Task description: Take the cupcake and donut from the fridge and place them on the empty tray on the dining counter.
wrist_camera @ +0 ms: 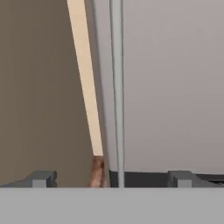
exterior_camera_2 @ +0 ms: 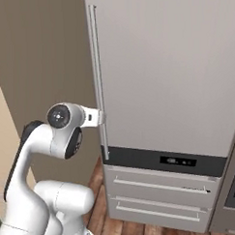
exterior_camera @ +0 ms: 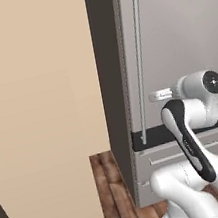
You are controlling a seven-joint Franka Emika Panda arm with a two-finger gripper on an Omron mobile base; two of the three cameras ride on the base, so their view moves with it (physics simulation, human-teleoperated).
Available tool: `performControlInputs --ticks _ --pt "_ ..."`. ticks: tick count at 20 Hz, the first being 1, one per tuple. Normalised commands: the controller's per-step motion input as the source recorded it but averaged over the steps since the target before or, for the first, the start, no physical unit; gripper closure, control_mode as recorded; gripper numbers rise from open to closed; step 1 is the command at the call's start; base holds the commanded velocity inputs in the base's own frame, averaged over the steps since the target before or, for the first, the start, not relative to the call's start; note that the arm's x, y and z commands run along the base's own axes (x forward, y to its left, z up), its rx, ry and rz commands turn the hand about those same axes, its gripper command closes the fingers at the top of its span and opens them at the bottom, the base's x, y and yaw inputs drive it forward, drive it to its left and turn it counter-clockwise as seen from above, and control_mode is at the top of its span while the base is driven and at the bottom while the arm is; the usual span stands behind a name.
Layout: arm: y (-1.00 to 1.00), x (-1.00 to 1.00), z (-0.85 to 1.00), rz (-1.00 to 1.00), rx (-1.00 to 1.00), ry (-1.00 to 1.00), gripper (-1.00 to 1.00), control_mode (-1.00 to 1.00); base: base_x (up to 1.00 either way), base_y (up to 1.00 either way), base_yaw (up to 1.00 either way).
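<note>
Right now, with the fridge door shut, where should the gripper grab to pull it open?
Grip the handle, the long thin vertical bar along the door's left edge on the fridge. Come straight at the door front, the open gripper astride the bar at mid-height; it stands proud of the door.

handle (exterior_camera_2: 99, 76) on fridge (exterior_camera_2: 171, 78), drawers (exterior_camera_2: 156, 192) below

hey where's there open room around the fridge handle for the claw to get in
The open claw is lined up to straddle the thin handle, with bare door on one side and the door's edge on the other. Along the handle nothing crowds it. It gets tight lower down, where the dark band and drawers begin.
</note>
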Motion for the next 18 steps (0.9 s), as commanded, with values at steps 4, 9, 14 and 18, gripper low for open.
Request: performControlInputs --ticks 4,9,14,18 --pt "-0.13 0.83 0.11 -0.01 0.05 0.0 -1.0 -1.0 0.0 0.0 0.0" --pt "0.0 1.0 0.01 0.0 0.05 0.0 -1.0 -1.0 0.0 0.0 0.0" --pt "0.0 1.0 0.0 0.0 0.03 0.03 -1.0 -1.0 0.0 0.0 0.0" --pt "-0.01 1.0 0.0 0.0 0.0 0.04 -1.0 -1.0 0.0 0.0 0.0"
